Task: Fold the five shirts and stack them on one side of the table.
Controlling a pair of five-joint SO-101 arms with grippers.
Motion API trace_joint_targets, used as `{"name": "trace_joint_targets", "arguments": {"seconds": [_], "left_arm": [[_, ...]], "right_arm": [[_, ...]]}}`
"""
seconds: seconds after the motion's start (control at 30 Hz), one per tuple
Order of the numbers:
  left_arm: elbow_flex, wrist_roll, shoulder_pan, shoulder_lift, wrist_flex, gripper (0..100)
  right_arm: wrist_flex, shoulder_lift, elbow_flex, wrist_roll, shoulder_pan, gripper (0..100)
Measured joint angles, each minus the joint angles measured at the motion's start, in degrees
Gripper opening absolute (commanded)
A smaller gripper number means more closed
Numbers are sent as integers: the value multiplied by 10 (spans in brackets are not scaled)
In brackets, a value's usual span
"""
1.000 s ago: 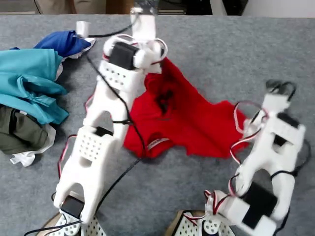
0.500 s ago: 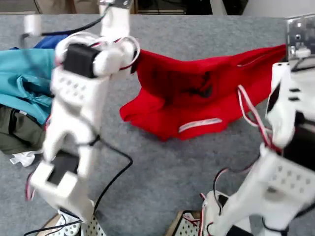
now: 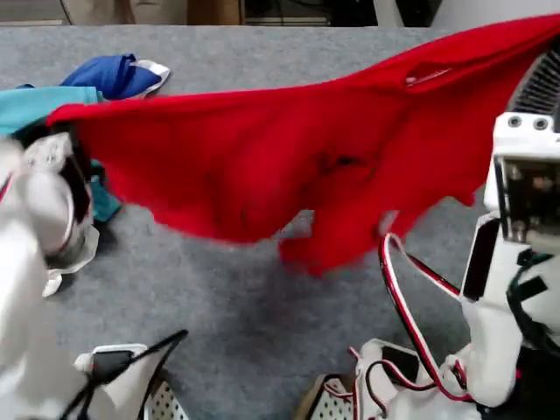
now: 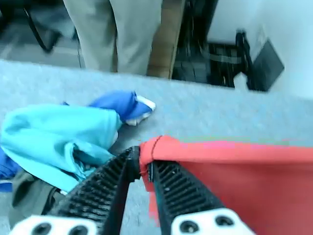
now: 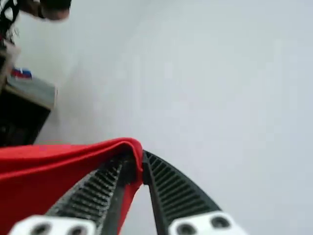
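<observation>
Cloth spans the whole scene: a red cloth shirt [image 3: 262, 166] hangs stretched wide over the grey felt bench [image 3: 236, 341], its middle sagging. The left end effector [image 4: 143, 159] is clamped on one corner of the red cloth shirt, and the right end effector [image 5: 139, 157] pinches the opposite corner. Beside its left-held corner lie a crumpled turquoise shirt [image 4: 54, 137], a dark blue shirt [image 4: 117, 104] and an olive garment [image 4: 27, 203].

Both arms, left arm [image 3: 31, 262] and right arm [image 3: 525, 201], are done in white plastic, with black servos [image 3: 480, 258] set in. Red, white and black cables [image 3: 385, 258] are looped along the right one. Fingers [image 4: 178, 191] are made black and ribbed, mounted on white blocks with screw holes.
</observation>
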Motion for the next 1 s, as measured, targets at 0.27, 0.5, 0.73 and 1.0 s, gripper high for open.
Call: {"name": "trace_joint_targets", "arguments": {"seconds": [0.27, 0.5, 0.73, 1.0], "left_arm": [[77, 10, 52, -13, 0, 19], [227, 11, 67, -10, -29, 19], [238, 13, 67, -25, -38, 19], [238, 13, 67, -102, -38, 19]], "right_arm": [[-98, 1, 0, 18, -79, 5], [-108, 1, 3, 136, -164, 5], [-108, 5, 17, 213, -185, 5], [-98, -1, 17, 290, -188, 5]]}}
